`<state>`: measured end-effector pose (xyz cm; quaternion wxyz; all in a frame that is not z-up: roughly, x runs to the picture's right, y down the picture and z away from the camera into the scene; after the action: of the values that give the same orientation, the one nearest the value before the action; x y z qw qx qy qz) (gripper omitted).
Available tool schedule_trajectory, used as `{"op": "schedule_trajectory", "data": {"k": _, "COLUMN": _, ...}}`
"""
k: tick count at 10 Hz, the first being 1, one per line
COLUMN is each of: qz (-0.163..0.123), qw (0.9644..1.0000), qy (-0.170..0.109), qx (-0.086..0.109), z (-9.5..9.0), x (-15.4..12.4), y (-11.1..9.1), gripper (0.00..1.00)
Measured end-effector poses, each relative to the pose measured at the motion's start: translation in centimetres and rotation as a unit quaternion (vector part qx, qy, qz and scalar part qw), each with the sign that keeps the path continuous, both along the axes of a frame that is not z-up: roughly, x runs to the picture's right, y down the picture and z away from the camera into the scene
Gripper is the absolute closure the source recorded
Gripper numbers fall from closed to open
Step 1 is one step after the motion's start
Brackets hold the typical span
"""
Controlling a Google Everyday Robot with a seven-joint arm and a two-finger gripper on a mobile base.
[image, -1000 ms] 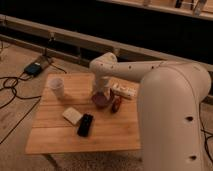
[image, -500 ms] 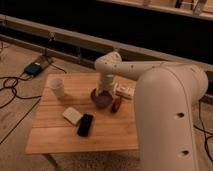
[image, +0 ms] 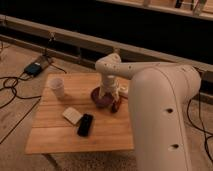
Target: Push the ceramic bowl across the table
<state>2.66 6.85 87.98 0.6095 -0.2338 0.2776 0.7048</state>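
**Gripper at the bowl near the table's far edge**

The ceramic bowl (image: 99, 99) sat on the table (image: 50, 137), dark and glossy, in the half of the top farther from the camera. The gripper (image: 106, 92) was directly above the bowl, pointing down at the bowl's rim or into its mouth. Whether it actually touched the bowl could not be told, but it was partly open. The white arm (image: 162, 115) rose to the right of the bowl, its large casing filling the near right of the view and hiding the table edge on that side.

A small reddish-brown item (image: 117, 104) lay just beside the bowl on its right, partly under the arm, and what it was could not be made out. To the left of the bowl, well apart from it, a translucent white cup (image: 57, 86) stood upright. Nearer the camera than the bowl and a little to its left lay a black phone (image: 85, 124), and a pale flat pad (image: 72, 115) lay just beside the phone on the side away from the bowl. Far to the left of the bowl, off the table, a blue box (image: 34, 68) and dark cables (image: 11, 86) lay on the floor.
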Motion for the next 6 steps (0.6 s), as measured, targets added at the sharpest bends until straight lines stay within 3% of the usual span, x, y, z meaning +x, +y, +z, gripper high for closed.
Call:
{"op": "schedule_trajectory", "data": {"k": 1, "qz": 0.000, "qw": 1.0000, "qy": 0.005, "qx": -0.006, "z": 0.3, "x": 0.3, "y": 0.5, "gripper": 0.35}}
{"op": "schedule_trajectory", "data": {"k": 2, "qz": 0.001, "qw": 0.9994, "qy": 0.023, "qx": -0.024, "z": 1.0, "x": 1.7, "y": 1.8, "gripper": 0.35}}
{"op": "schedule_trajectory", "data": {"k": 6, "qz": 0.004, "qw": 0.9977, "qy": 0.052, "qx": -0.042, "z": 0.6, "x": 4.3, "y": 2.8, "gripper": 0.35}}
